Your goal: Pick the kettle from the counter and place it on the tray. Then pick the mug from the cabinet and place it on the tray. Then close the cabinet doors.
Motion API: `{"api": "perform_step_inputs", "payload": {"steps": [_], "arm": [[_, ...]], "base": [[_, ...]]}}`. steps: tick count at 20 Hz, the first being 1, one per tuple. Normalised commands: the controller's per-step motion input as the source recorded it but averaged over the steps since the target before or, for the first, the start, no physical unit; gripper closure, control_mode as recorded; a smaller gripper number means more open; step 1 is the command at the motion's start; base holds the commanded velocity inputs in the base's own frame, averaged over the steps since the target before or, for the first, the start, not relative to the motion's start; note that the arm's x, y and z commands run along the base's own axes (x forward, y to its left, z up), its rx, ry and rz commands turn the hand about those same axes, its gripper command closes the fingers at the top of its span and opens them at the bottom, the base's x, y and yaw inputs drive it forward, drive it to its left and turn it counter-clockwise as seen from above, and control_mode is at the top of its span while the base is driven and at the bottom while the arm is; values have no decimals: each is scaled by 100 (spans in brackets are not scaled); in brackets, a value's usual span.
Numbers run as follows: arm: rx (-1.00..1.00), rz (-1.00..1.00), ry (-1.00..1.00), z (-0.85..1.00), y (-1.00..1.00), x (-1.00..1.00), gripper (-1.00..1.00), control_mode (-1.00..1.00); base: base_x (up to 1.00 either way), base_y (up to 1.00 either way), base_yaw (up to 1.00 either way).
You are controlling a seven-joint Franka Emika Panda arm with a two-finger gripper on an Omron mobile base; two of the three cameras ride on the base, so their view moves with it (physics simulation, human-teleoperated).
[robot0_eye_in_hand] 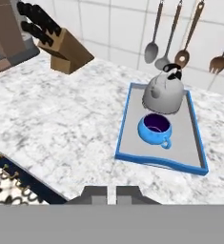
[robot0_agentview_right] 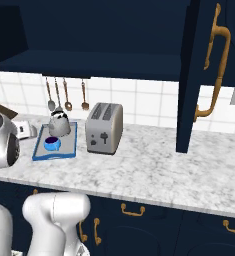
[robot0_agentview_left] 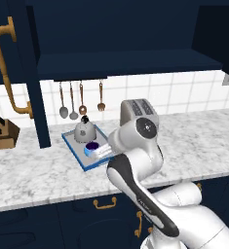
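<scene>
Blue mug (robot0_eye_in_hand: 155, 128), silver-grey kettle (robot0_eye_in_hand: 163, 93), blue-rimmed grey tray (robot0_eye_in_hand: 131, 112), white-grey marbled counter (robot0_eye_in_hand: 61, 124), navy cabinet doors (robot0_agentview_right: 191, 75).

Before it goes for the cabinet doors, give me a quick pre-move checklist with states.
1. Kettle on the tray: ok.
2. Mug on the tray, upright, in front of the kettle: ok.
3. Hand clear of the mug: ok, nothing between the fingertips.
4. Cabinet doors shut: not ok, left door and right door both stand open.
5. Shelf free of things that would block the doors: ok as far as visible.
6. Hand open or shut: slightly open.
</scene>
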Motion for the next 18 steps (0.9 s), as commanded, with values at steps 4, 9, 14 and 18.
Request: {"api": "perform_step_inputs", "payload": {"steps": [4, 9, 14, 18], "arm": [[-21, 0, -13, 96, 8, -85, 100, -100], [-31, 0, -3, 97, 0, -92, 100, -100], [-11, 2, 1, 14, 1, -26, 100, -100], [-6, 15, -17, 29, 34, -14, 100, -100]], "base": [[0, 0, 0], [0, 0, 0], [0, 0, 0], [0, 0, 0]]}}
